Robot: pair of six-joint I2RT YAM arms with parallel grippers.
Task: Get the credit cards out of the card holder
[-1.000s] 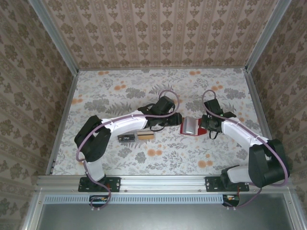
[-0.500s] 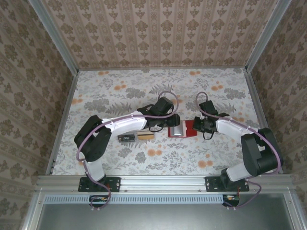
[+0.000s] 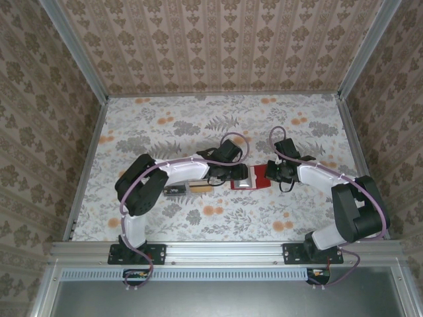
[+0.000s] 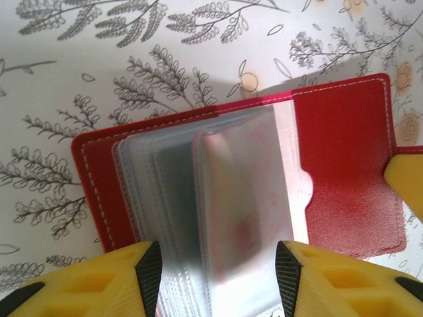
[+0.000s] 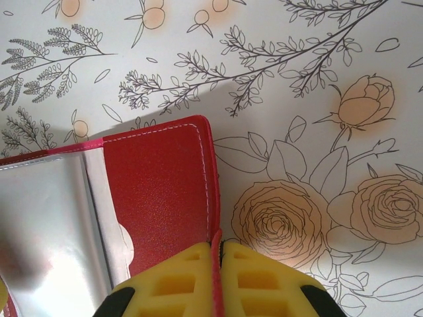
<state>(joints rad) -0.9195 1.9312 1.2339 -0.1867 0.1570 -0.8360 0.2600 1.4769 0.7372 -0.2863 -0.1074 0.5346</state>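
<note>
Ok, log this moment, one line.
left gripper: open, straddling clear sleeves | right gripper: shut on card holder edge | dark credit card: on table

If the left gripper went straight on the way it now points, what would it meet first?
The clear plastic sleeves of the open red card holder: they lie directly ahead, between the spread fingers of the left gripper. Depth is unclear, so they may be touching.

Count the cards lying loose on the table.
2. A dark card and a tan card lie side by side next to the left arm, left of the red card holder. Others may sit hidden inside its clear sleeves.
</note>
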